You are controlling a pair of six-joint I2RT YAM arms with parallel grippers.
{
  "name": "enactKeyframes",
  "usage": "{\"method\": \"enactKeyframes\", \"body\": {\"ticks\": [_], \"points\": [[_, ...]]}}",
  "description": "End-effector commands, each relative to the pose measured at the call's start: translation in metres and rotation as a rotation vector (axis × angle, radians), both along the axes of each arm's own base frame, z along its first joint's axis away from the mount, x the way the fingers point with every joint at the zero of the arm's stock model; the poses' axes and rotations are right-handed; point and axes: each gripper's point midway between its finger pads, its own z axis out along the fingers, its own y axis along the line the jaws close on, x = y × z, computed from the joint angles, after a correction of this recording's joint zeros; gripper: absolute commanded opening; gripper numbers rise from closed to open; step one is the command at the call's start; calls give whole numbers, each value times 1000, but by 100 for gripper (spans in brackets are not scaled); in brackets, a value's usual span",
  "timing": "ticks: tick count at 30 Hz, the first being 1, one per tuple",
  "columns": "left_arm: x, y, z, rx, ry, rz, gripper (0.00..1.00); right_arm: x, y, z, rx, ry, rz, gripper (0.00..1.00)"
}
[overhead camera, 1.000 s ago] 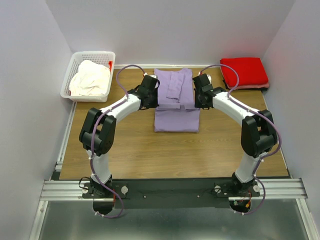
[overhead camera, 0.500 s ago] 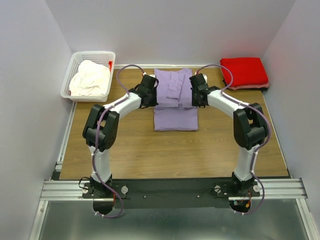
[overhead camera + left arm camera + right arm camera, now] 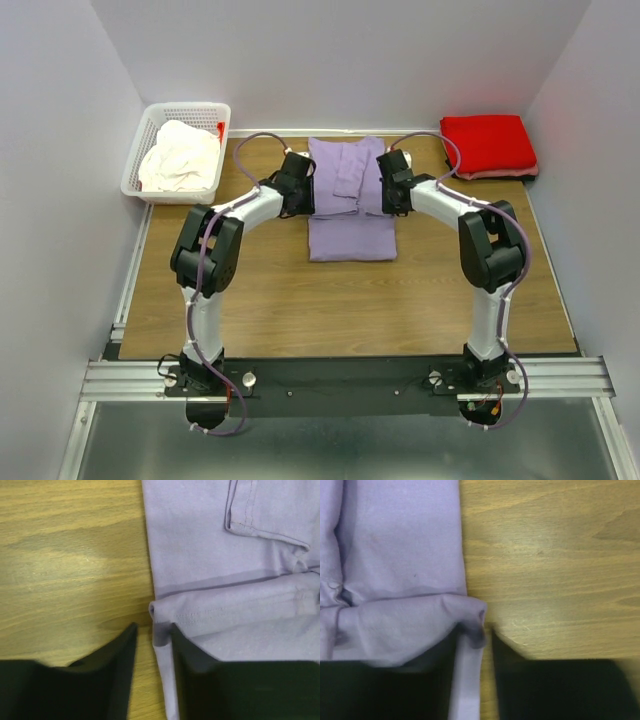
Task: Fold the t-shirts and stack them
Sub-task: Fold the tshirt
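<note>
Resting partly folded: lavender-purple soft cloth t-shirt (image 3: 350, 235), at the far middle of the brown wooden tabletop (image 3: 300, 300). Left fingers (image 3: 117, 675) and right fingers (image 3: 530, 685) straddle its opposite fold corners, narrowly parted, cloth edge between; judged to be letting go once the fold lies flat. Against one second ago: both arms drawn inward, the right elbow most.

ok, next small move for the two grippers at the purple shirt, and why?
Probably ease both inward, over the cloth. The left gripper and right gripper show parted jaws with the folded edge of the purple shirt loose between them, and the fold lies flat, so nothing is left to hold at the corners.
</note>
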Motion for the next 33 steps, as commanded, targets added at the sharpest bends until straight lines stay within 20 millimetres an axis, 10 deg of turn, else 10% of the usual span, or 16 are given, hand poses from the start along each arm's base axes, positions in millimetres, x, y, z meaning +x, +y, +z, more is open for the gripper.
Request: {"method": "enactKeyframes", "body": {"ticks": [1, 7, 12, 19, 33], "points": [[7, 6, 18, -12, -52, 18, 50, 12, -7, 19, 3, -58, -27, 51], [-18, 3, 55, -72, -91, 35, 58, 1, 16, 56, 73, -116, 27, 62], [-51, -25, 63, -113, -102, -30, 55, -15, 52, 57, 176, -103, 101, 42], [-81, -66, 17, -76, -34, -127, 30, -25, 92, 30, 281, -39, 177, 20], [-128, -64, -50, 7, 120, -159, 29, -23, 113, -21, 329, 35, 192, 20]]}}
